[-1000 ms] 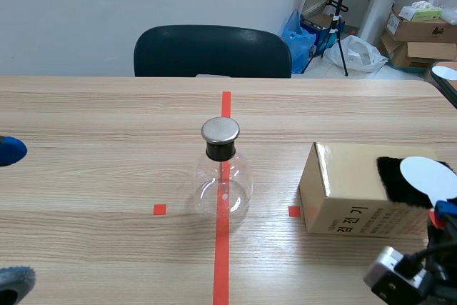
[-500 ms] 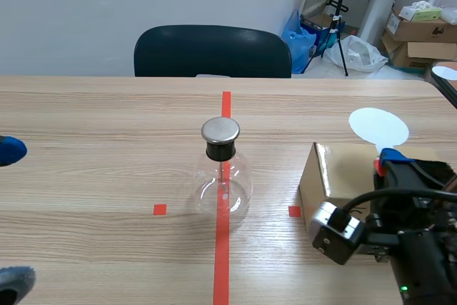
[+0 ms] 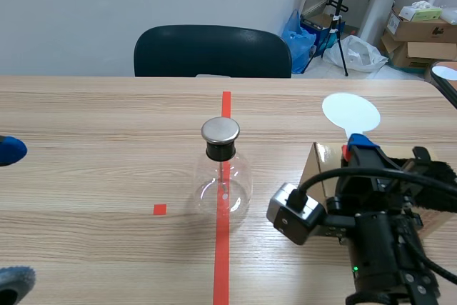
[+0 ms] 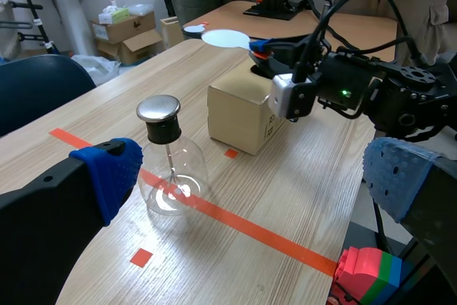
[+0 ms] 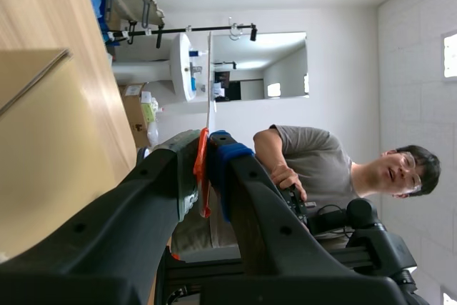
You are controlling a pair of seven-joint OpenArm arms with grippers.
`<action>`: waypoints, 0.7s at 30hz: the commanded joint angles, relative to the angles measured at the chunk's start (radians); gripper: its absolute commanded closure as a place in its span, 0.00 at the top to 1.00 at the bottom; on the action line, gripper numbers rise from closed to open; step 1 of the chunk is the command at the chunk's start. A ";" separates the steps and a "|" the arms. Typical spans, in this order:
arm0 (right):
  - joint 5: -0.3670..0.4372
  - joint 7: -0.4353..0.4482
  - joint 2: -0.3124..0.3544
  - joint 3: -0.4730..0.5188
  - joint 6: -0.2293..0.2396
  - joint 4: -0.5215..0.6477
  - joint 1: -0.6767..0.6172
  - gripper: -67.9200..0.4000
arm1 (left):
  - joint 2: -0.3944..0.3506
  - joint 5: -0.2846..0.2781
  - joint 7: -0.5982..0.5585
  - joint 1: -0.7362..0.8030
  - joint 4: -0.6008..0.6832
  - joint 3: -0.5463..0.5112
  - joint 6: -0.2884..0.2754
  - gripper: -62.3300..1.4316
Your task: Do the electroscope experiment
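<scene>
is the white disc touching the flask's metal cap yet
No, the white disc is held up near the cardboard box, well apart from the metal cap on the flask.

electroscope: clear glass flask, metal cap, upright on red line | white disc: raised off table, to its right

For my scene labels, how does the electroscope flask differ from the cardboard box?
The electroscope flask is clear, rounded and metal-capped; the cardboard box is opaque and square-edged. The flask stands on the red tape line; the box sits off it. Both rest on the table.
</scene>
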 commanded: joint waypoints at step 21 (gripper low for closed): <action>-0.001 -0.043 0.058 -0.179 0.118 0.006 0.079 0.02 | 0.006 -0.014 0.387 -0.459 -0.222 0.288 -0.002 0.06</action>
